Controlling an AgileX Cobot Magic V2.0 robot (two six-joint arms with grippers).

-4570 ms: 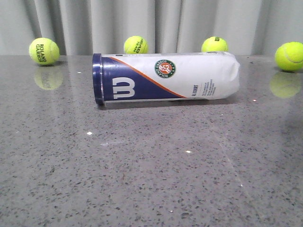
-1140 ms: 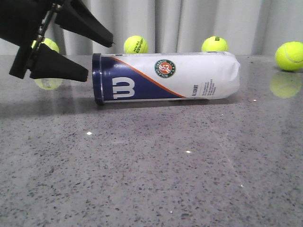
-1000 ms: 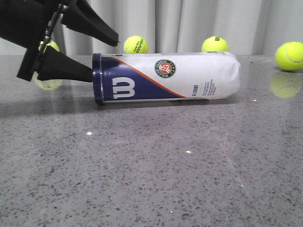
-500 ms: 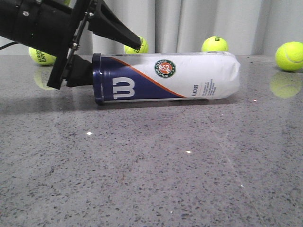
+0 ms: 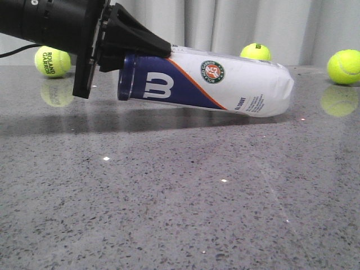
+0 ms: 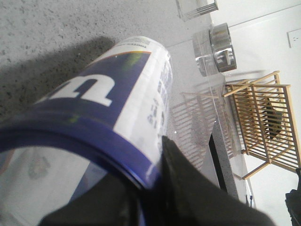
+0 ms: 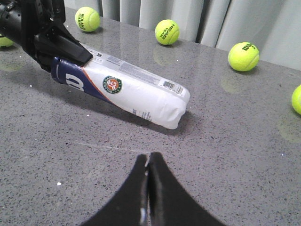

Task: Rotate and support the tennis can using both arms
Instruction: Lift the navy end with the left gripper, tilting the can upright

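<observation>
The tennis can [image 5: 225, 84] lies on the grey table with its closed end resting down and its navy rim end raised off the surface. My left gripper [image 5: 135, 59] is shut on the navy rim. One black finger lies along the can's outside and the other is hidden inside the open end. The left wrist view shows the rim and "W" label [image 6: 108, 108] up close beside the outer finger [image 6: 188, 188]. My right gripper [image 7: 148, 157] is shut and empty, over the table in front of the can [image 7: 127, 89]. It does not show in the front view.
Yellow-green tennis balls sit along the back by the curtain: far left [image 5: 52, 61], behind the can's right end [image 5: 255, 52] and far right [image 5: 343, 67]. The right wrist view shows several balls, such as one at the back [image 7: 168, 31]. A wooden rack [image 6: 263, 122] stands off the table.
My left gripper came in from the left, slid a finger into the can's open end and closed on the rim. It raised the navy end; the can tilted and shifted slightly right.
</observation>
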